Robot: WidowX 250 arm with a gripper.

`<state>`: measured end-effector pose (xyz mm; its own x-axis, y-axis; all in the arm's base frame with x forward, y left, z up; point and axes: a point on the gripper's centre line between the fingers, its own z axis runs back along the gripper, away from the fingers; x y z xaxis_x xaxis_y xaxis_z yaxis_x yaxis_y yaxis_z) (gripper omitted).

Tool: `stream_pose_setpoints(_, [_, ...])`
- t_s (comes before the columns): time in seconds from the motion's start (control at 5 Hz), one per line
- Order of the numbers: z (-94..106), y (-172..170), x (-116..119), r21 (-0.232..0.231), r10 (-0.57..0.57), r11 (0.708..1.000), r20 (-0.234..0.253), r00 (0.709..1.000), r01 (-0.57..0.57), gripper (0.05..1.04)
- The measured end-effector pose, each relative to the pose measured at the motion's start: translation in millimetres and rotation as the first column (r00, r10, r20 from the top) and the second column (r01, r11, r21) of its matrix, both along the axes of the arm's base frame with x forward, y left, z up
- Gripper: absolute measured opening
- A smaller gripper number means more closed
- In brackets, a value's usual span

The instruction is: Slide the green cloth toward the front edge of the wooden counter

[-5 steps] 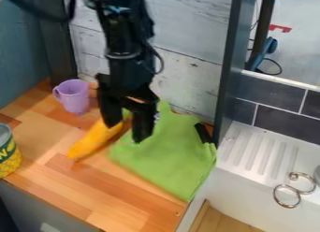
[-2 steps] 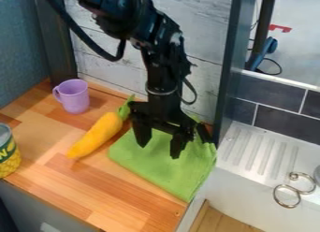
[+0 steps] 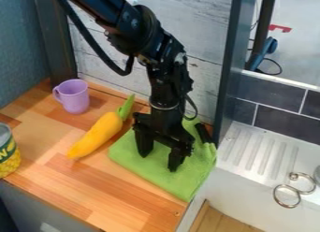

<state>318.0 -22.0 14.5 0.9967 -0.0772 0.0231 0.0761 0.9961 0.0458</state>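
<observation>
One green cloth [image 3: 187,179] lies on the wooden counter [image 3: 119,193], beneath the black gripper [image 3: 160,160], whose two fingers point downward and stand apart with green fabric visible between them; whether their tips touch it cannot be determined. Between one and two o'clock from the cloth's centre, a dark object [image 3: 203,133] lies at its edge. At ten o'clock, a yellow-orange carrot [image 3: 97,135] rests near the cloth, its green top directed toward one o'clock. Farther out, between ten and eleven, stands an upright purple mug [image 3: 75,97], handle toward nine. At nine o'clock, a can [image 3: 7,154] cut by the view's edge bears a printed label with lettering. At three o'clock lies the white ridged drainboard [image 3: 256,151], with metal rings [image 3: 287,206] nearer four.
</observation>
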Motion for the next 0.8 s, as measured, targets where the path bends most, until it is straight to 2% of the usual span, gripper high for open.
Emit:
stream_pose_setpoints(0.2, [-5.2, -1, 0, -0.01, -0.028, 1.0, -0.005, 1.0, 0.028, 1.0])
stream_pose_setpoints(0.4, [-8.3, 1, -16, 0.002, -0.001, 1.0, -0.055, 0.998, 0.001, 1.0])
stream_pose_setpoints(0.6, [-9.7, 2, -35, 0.004, -0.019, 1.0, -0.156, 0.988, 0.019, 1.0])
stream_pose_setpoints(0.8, [-12.1, 4, -55, 0.003, -0.032, 0.999, -0.211, 0.977, 0.034, 1.0])
